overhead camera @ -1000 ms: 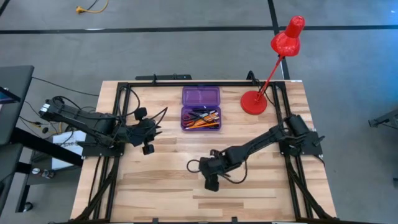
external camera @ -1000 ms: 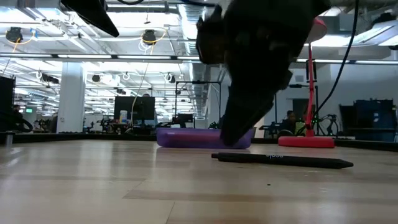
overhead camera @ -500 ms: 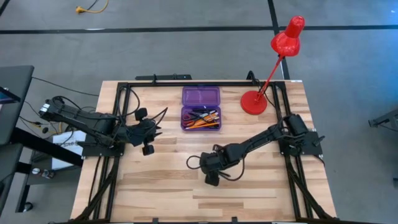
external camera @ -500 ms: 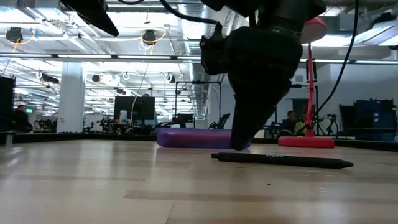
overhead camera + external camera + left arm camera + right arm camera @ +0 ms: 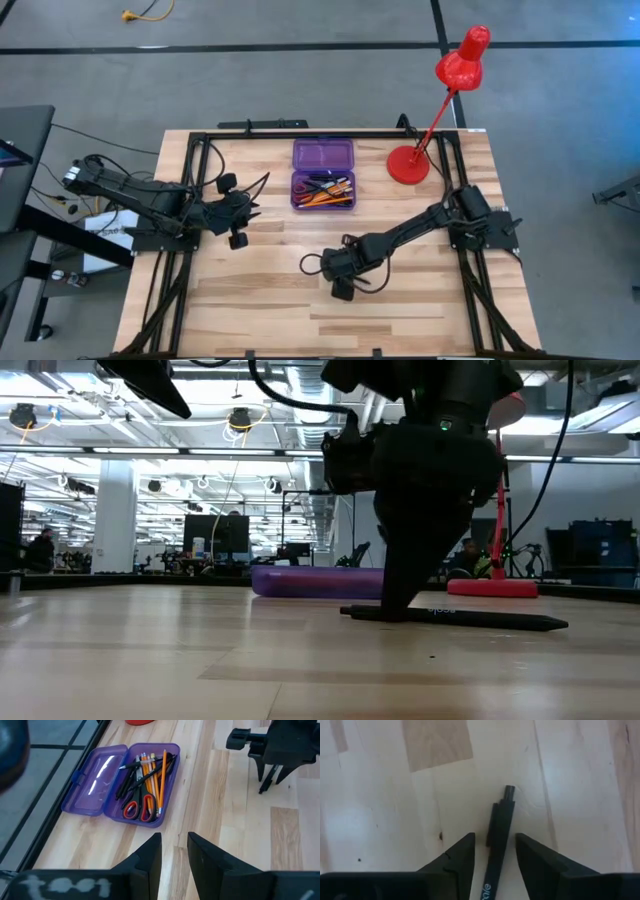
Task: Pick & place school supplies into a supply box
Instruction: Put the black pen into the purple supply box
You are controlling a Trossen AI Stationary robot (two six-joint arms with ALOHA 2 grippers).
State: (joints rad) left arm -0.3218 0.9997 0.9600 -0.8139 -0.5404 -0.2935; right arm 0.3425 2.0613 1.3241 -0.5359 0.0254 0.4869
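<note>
A black pen [image 5: 499, 827] lies flat on the wooden table, also seen in the low view [image 5: 470, 620]. My right gripper [image 5: 495, 837] stands over it, open and pointing down, with one finger on each side of its clip end; I see no touch. It sits mid-table in the high view [image 5: 341, 276]. The purple supply box [image 5: 323, 173] lies open near the far edge, lid flat. It holds orange pencils, black pens and red-handled scissors [image 5: 141, 807]. My left gripper [image 5: 174, 851] waits open at the table's left [image 5: 238, 215].
A red desk lamp stands with its base [image 5: 408, 165] to the right of the box, its head leaning beyond the far right corner. Black frame rails [image 5: 200, 180] run along the table's left, right and far sides. Bare wood lies between pen and box.
My right gripper has come down toward the pen and tipped more upright, its fingertips now reaching the pen's level on the table. The pen has stayed where it lay.
</note>
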